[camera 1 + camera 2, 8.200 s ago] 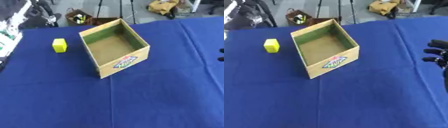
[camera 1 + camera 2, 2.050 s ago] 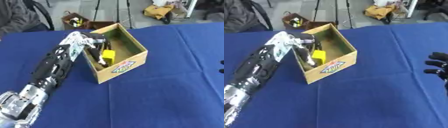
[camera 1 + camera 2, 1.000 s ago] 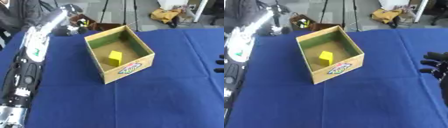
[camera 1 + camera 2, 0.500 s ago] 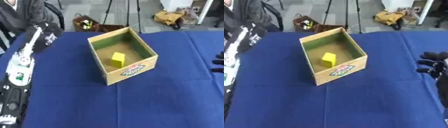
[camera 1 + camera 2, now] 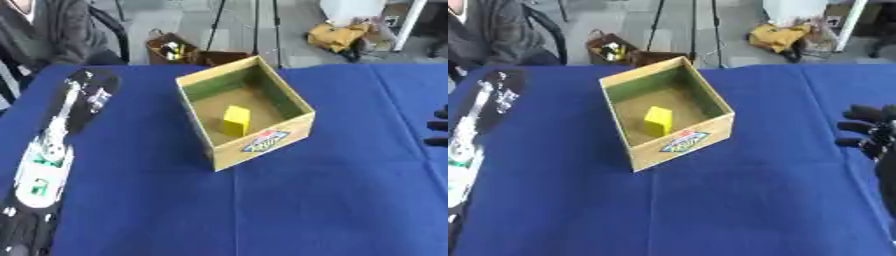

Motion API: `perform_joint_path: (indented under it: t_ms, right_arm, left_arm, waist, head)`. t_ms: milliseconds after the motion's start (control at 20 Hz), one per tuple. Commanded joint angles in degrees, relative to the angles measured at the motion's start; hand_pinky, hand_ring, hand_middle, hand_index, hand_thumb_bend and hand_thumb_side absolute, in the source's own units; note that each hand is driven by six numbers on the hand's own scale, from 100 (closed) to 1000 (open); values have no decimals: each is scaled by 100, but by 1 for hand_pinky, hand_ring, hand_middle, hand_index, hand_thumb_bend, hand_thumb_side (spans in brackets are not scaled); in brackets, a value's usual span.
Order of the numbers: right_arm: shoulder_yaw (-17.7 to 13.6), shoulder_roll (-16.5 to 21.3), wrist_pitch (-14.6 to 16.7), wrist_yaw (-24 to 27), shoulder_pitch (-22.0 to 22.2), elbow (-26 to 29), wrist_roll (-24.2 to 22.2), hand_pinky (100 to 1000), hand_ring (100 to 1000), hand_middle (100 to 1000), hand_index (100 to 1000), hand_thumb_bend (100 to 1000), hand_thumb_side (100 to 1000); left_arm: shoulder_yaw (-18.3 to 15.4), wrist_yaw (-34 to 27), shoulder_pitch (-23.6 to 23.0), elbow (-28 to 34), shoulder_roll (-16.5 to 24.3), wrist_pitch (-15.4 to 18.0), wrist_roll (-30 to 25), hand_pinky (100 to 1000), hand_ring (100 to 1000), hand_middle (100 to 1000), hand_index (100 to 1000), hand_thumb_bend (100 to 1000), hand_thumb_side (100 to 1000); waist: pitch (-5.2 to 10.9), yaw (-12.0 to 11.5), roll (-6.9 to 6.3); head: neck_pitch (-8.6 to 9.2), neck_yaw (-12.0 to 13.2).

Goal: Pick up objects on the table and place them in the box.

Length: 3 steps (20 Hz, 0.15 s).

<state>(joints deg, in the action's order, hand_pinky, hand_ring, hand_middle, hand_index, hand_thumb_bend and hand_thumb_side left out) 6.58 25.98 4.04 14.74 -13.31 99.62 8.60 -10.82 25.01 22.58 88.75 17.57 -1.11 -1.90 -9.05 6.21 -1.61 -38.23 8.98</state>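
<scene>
Yellow block (image 5: pixel 234 120) inside open wooden box (image 5: pixel 262 145), standing on box floor near front wall, toward middle. Box sits askew on blue bench (image 5: pixel 262 210), printed label on front face. Left arm (image 5: pixel 52 150) stretched along bench at view's left, well apart from box; left robot hand hard to make out at its far end, finger state cannot tell. Right robot hand (image 5: pixel 868 131) at right edge, near bench edge, fingers relaxed, spread, holding nothing.

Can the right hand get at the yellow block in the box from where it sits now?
Probably yes. The box is open-topped and nothing covers the yellow block. The right hand rests at the table's right edge with bare blue cloth between; it would have to come over the right wall.
</scene>
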Motion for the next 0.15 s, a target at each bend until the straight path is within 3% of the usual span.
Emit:
perform_joint_path:
  t_ms: [50,150]
  right_arm:
    - [-28,111,7,47,-66,50,-9,629,742,720,791,100,1000]
    - [-27,111,6,47,-68,52,-10,629,742,720,791,100,1000]
  left_arm:
    - [152,-273,7,220,142,-110,273,748,772,789,814,821,986]
    - [224,-440,-19,200,166,-83,440,748,772,789,814,821,986]
  waist:
    - [78,7,21]
    - [75,11,22]
  head:
    - [-1,22]
    - [1,26]
